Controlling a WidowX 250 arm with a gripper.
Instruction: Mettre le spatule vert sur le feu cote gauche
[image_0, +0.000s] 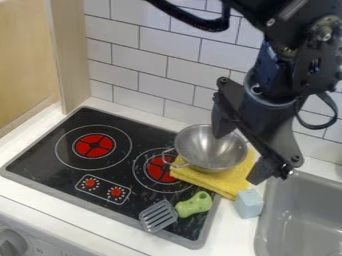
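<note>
Holding nothing, the black gripper (238, 158) hangs ready with its fingers apart.
The green-handled slotted spatula (194, 204) lies flat near five o'clock on the cooktop (40, 150), its grip angled toward two o'clock, probably handy for a pinch there; the left burner (93, 146) awaits at ten o'clock. The steel bowl (210, 150) sits on a yellow cloth (230, 184) (perhaps as padding), up at one o'clock from the spatula, so a low approach might knock it.

End effector (238, 157) tilted, fingers spread

1 metal bowl (208, 147) on yellow cloth (227, 183), 1 blue block (249, 204), sink (300, 227).
</note>
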